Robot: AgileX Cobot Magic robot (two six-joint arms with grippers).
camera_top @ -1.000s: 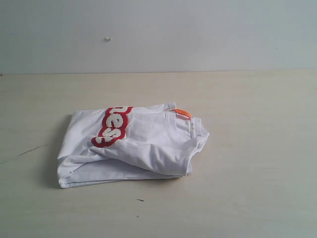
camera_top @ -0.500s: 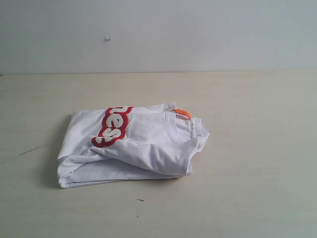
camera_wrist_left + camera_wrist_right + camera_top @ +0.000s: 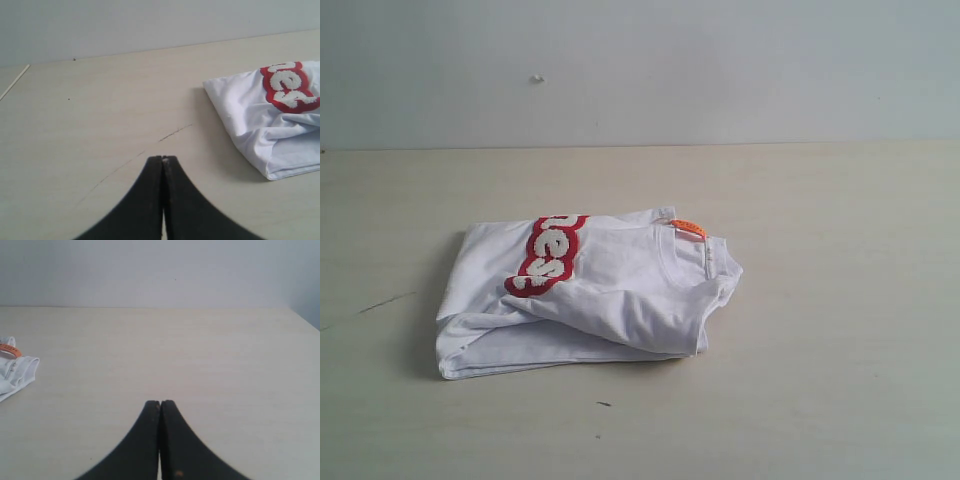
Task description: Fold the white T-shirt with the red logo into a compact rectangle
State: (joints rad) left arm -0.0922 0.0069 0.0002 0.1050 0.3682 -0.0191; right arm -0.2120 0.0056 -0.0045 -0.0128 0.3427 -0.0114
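The left gripper [image 3: 162,159] and right gripper [image 3: 160,402] are both pinched together, empty, off the cloth. The white T-shirt [image 3: 620,290] lies folded left of centre on the table [image 3: 840,330], red logo [image 3: 546,256] at its far left. Risk: the top flap looks loose and the edges uneven, so any nudge could unfold it.

Soft, even, fairly bright light fills every view. The white T-shirt [image 3: 610,290] casts a faint shadow on the worktop [image 3: 820,350], on its side toward the left pincer [image 3: 163,159]. That pincer and the right pincer [image 3: 160,402] turn dark and blurred close to the lens; colours look pale, slightly washed.
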